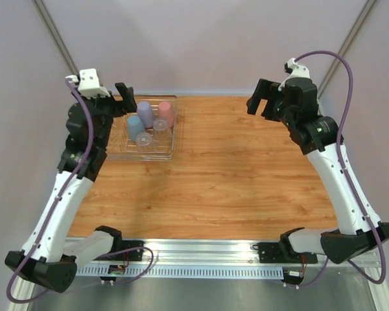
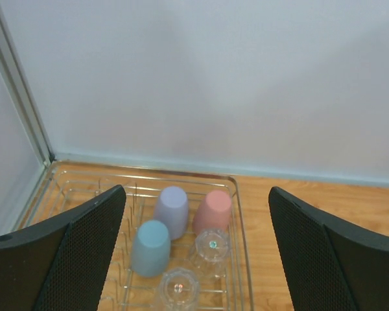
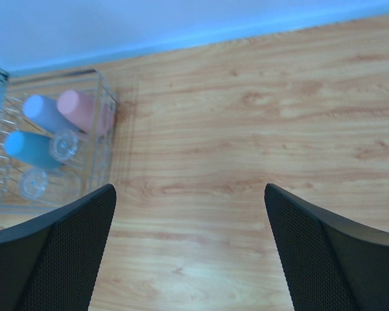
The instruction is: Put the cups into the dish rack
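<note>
All the cups stand upside down in the clear dish rack (image 1: 176, 139) at the table's back left: lavender (image 1: 144, 111), pink (image 1: 166, 114), blue (image 1: 135, 127) and two clear tumblers (image 1: 161, 124) (image 1: 144, 139). My left gripper (image 1: 124, 98) hovers open above the rack, holding nothing. Its wrist view looks down on the lavender (image 2: 172, 207), pink (image 2: 214, 208) and blue (image 2: 150, 246) cups and both tumblers (image 2: 212, 249) (image 2: 179, 288). My right gripper (image 1: 258, 100) hangs open and empty over the back right of the table, far from the rack (image 3: 107, 129).
Bare wooden tabletop (image 1: 246, 175) stretches between the rack and the right arm. A grey wall runs along the back edge, with a metal post (image 2: 19, 97) in the left corner beside the rack. The metal rail with both arm bases (image 1: 201, 249) lines the near edge.
</note>
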`<state>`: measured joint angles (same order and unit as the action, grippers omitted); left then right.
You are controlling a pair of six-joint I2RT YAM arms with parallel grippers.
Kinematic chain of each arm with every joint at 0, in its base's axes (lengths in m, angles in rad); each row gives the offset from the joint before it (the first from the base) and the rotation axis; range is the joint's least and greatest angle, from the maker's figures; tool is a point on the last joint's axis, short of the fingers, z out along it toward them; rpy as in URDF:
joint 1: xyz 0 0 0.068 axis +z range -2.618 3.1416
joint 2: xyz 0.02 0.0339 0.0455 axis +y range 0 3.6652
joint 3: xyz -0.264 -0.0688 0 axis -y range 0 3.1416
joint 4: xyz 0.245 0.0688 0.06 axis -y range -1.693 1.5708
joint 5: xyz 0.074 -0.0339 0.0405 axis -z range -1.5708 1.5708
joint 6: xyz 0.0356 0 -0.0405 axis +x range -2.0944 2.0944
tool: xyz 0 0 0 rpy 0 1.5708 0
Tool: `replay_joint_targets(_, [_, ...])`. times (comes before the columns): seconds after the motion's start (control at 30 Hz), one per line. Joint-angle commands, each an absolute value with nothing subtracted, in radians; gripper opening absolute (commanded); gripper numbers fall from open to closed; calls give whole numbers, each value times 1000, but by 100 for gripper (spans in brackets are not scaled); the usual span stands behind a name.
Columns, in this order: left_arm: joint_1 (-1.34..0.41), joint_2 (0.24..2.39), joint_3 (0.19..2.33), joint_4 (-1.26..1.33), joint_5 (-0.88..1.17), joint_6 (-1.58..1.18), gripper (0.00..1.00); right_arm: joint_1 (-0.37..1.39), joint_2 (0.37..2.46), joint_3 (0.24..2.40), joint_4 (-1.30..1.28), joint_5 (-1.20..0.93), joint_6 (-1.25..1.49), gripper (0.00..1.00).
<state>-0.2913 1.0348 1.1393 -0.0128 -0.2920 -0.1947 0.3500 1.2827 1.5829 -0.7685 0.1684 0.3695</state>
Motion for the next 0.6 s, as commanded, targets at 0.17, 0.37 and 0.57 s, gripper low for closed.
replay_joint_targets(0.17, [-276,898,1433,-761,-94,-251,100,344,1226,1608,-692,155,339,100])
replay_joint_targets(0.37, [-276,645,1198,-779,-34,-302,100,344,1079,1375,-534,166,313,100])
replay_joint_targets(0.57, [-276,477,1017,-785,-52,-319,100,345,941,1155,-448,149,367,100])
